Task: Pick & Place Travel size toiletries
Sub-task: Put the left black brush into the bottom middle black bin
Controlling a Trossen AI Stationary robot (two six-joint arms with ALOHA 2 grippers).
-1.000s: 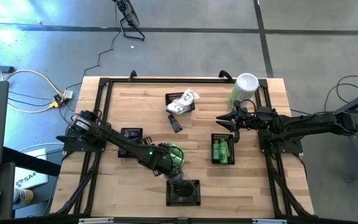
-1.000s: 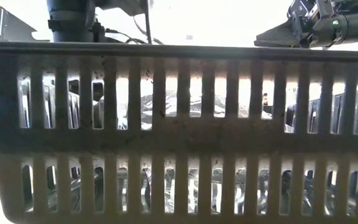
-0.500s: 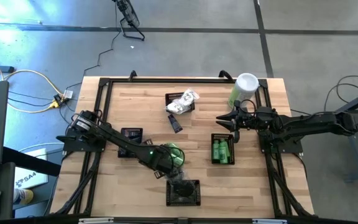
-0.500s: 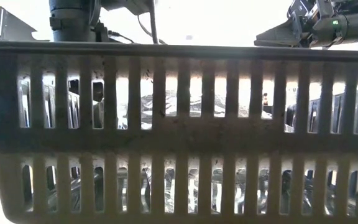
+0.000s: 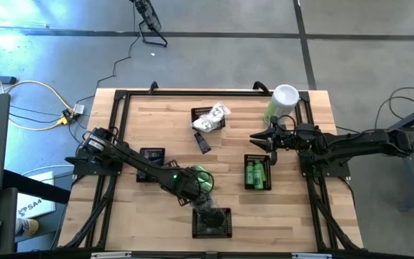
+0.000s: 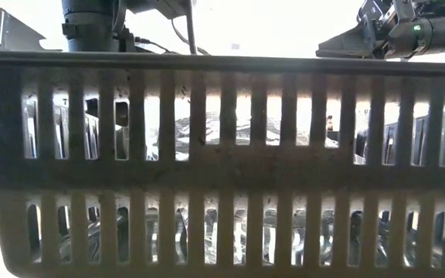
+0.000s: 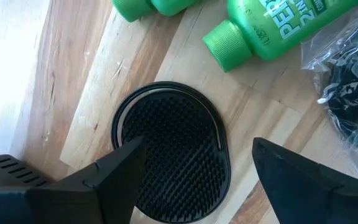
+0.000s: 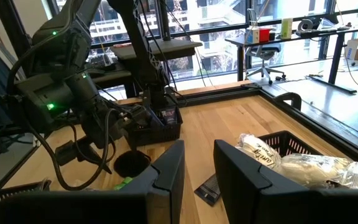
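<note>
In the left wrist view a round black bristled brush [image 7: 173,158] lies flat on the wood, bristles up. My left gripper [image 7: 197,146] hangs open over it, pointing steeply down, one finger over the brush and the other to its right. I see no touch. Bright green bottles [image 7: 272,31] lie on their sides just beyond it, and a clear crinkly packet of dark pieces [image 7: 350,93] lies beside them. In the high view my left gripper [image 5: 204,191] is at the table's middle near side. My right gripper [image 5: 253,138] waits level at the right, slightly open and empty.
A black mesh basket [image 5: 212,221] stands at the near edge and fills the low view [image 6: 222,170]. Other baskets hold green bottles [image 5: 257,173] and white packets [image 5: 210,117]; a small one [image 5: 152,156] stands at the left. A black tube [image 5: 203,142] lies loose. A pale-green canister [image 5: 282,103] stands far right.
</note>
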